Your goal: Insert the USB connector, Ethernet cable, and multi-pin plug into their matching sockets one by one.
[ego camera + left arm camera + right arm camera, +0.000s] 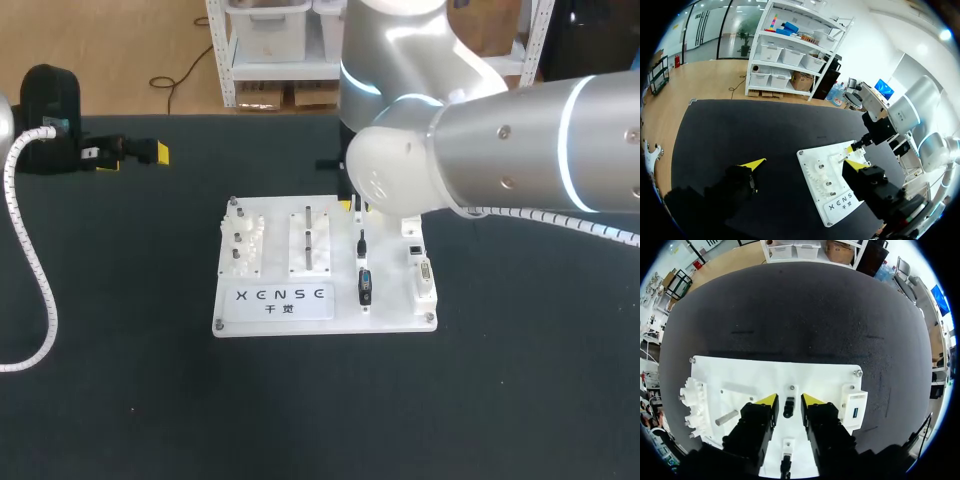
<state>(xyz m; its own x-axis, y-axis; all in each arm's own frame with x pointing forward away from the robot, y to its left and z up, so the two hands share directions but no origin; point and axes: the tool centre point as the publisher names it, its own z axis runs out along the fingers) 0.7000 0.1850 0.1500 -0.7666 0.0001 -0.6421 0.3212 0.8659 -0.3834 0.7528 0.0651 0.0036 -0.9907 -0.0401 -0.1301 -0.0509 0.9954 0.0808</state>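
Observation:
A white board point(280, 300) lies mid-table. Along its right side stand a small black plug point(361, 243) and a blue-faced multi-pin plug point(365, 285), with white socket blocks point(424, 272) beside them. My right gripper point(789, 400) hangs over the board's far right part. Its yellow-tipped fingers point(767, 400) stand narrowly apart on either side of a small black connector point(788, 406), with thin gaps showing. A white block with a blue socket point(856, 412) sits just beside it. My left gripper point(130, 152) is open and holds nothing, far off at the table's back left.
White gears point(243, 245) and a block with metal pegs point(309, 240) take up the board's left and middle. The board has a screw at each corner. My right arm's bulky elbow point(400, 170) hides the board's far right corner in the head view.

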